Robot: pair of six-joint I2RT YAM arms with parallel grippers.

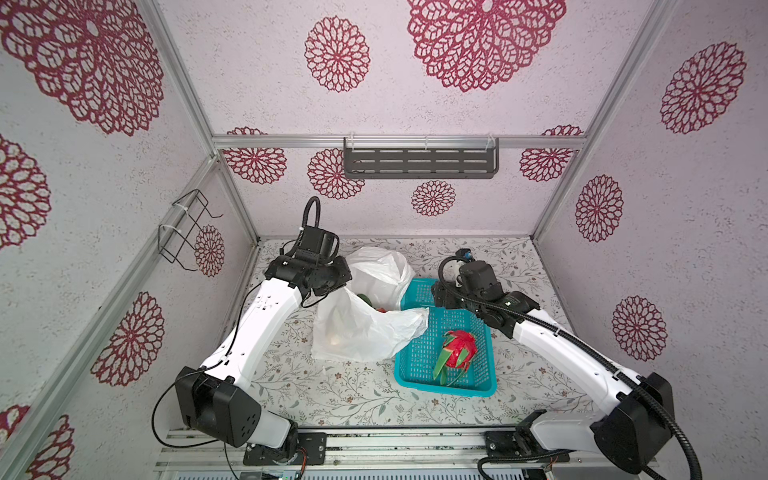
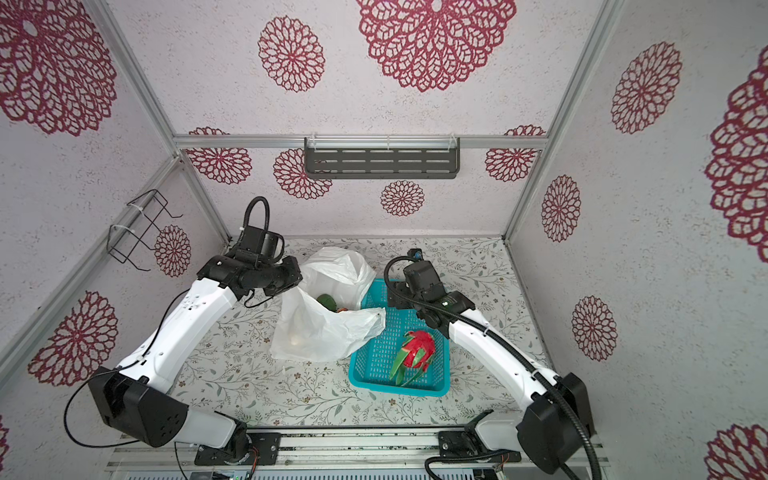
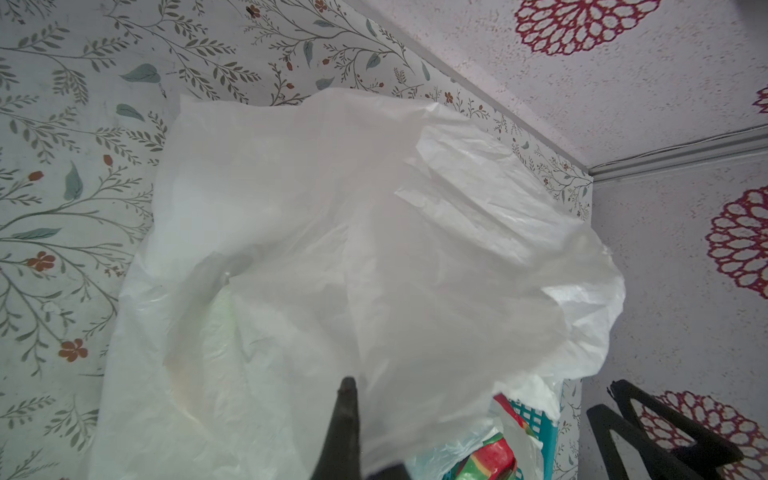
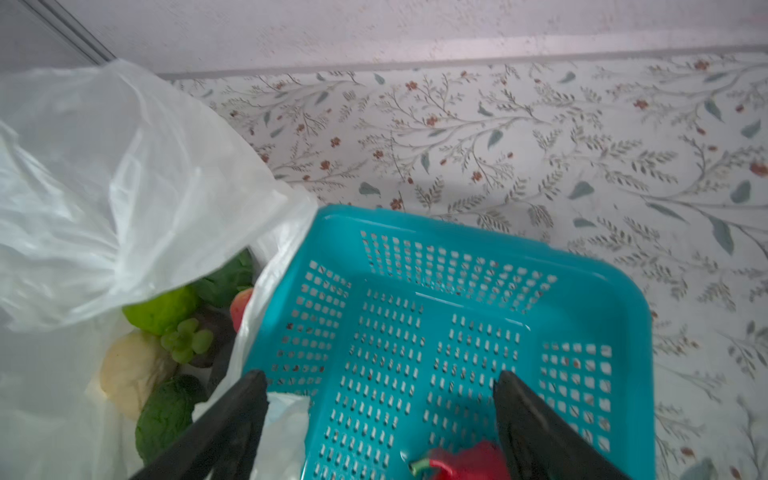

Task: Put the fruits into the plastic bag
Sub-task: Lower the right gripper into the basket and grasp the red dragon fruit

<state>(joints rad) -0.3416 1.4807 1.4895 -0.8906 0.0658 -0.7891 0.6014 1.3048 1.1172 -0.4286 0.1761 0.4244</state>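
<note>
Left tool (image 1: pixel 334 284): standing closed, seemingly pinching the raised left edge of the plastic bag (image 1: pixel 365 332); the grip itself is being hidden by film in the wrist view
Plastic bag: sitting on the counter (image 1: pixel 353 399), touching the basket's left wall; one flap is draping over that rim; its mouth is gaping toward the right arm
Bag contents: dark avocados (image 4: pixel 166 415), a pale fruit (image 4: pixel 129 370), a lime-green one (image 4: pixel 162 307), small green grapes (image 4: pixel 187 338) and a red-orange one (image 4: pixel 241 305) are lying inside
Basket (image 1: pixel 444 390): holding only the dragon fruit (image 1: pixel 459 351), which is lying at its near end
Right tool (image 4: pixel 380 386): hovering with jaws spread and empty over the basket's far end
Turning relation: the dragon fruit is lying nearer the robot's base than the right tool; its long axis is slanting from the green tip at near-left to the red body at far-right; the right arm is the nearer one; the tool is probably needing to draw back and square up across that axis
</note>
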